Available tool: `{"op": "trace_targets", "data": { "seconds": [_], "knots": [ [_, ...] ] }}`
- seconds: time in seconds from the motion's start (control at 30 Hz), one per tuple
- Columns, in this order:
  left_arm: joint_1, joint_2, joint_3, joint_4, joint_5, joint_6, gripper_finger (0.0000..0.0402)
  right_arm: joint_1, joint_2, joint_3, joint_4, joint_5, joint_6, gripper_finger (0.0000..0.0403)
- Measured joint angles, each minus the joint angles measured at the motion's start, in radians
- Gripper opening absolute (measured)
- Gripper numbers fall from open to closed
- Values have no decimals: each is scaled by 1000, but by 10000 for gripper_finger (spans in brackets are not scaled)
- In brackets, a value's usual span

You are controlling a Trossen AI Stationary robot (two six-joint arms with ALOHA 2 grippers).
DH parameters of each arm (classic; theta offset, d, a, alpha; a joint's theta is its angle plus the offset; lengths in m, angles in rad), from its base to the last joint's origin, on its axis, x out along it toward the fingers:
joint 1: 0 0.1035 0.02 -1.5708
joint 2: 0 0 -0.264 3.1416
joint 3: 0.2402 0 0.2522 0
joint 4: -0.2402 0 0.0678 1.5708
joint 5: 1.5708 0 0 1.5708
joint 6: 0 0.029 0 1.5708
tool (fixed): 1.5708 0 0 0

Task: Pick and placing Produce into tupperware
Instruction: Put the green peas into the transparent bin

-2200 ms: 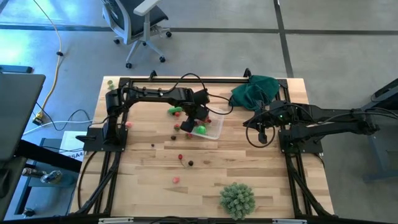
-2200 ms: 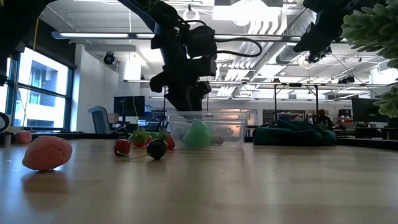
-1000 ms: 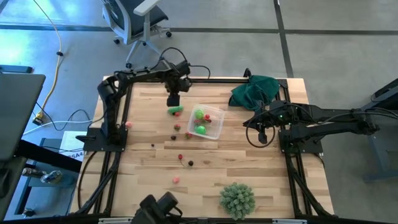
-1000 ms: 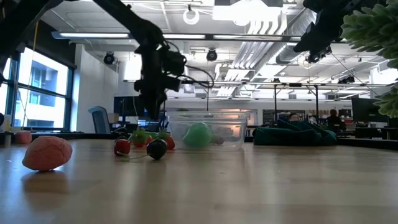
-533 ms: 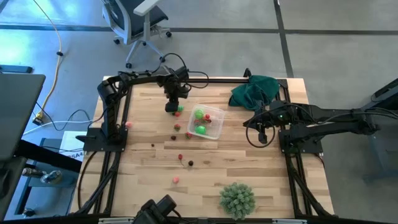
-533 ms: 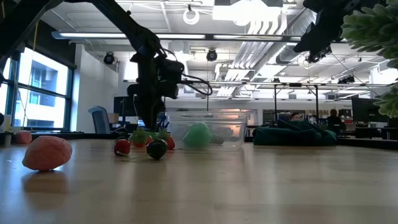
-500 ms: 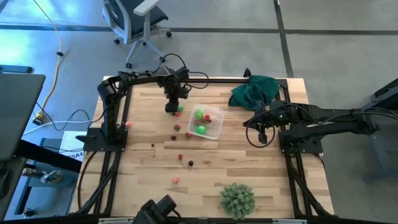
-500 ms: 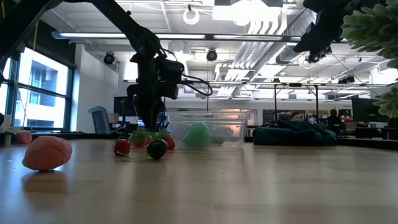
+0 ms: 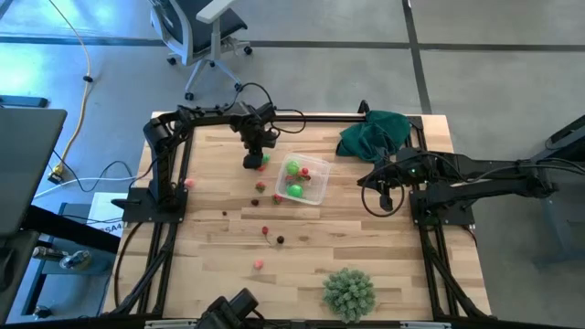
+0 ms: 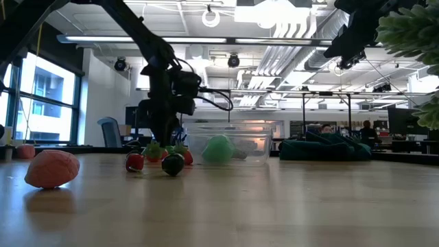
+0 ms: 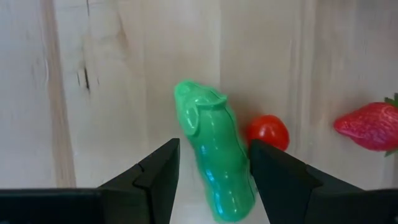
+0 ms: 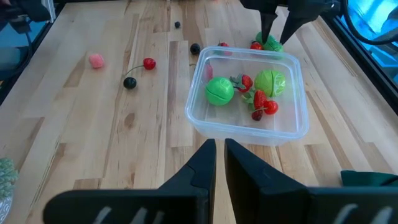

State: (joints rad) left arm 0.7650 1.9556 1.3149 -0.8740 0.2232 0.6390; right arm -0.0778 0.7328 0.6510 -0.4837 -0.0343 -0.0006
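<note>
Reaching down at upper centre of the high view, your left gripper (image 9: 254, 161) straddles the green produce piece (image 11: 214, 158) with jaws apart, beside the tupperware (image 9: 304, 178); the piece is not yet in hand. Next, you close on it and lift across. Your right gripper (image 12: 219, 163) waits right of centre, jaws together.

Apart from 'SA4' at the left of the high view, no text, label, brand, number or sign can be read anywhere in these views, neither on the desk nor in the room behind it.
</note>
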Motion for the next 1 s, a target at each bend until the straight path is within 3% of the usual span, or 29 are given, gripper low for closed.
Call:
{"op": "trace_targets", "data": {
  "seconds": [0.43,0.8,1.0],
  "knots": [
    [0,0,-35,82,-106,-34,184,0,0,0,0,0,0,24],
    [0,0,-34,117,-113,8,184,0,0,0,0,0,0,24],
    [0,0,-34,116,-192,-12,184,0,0,0,0,0,0,24]
  ]
}}
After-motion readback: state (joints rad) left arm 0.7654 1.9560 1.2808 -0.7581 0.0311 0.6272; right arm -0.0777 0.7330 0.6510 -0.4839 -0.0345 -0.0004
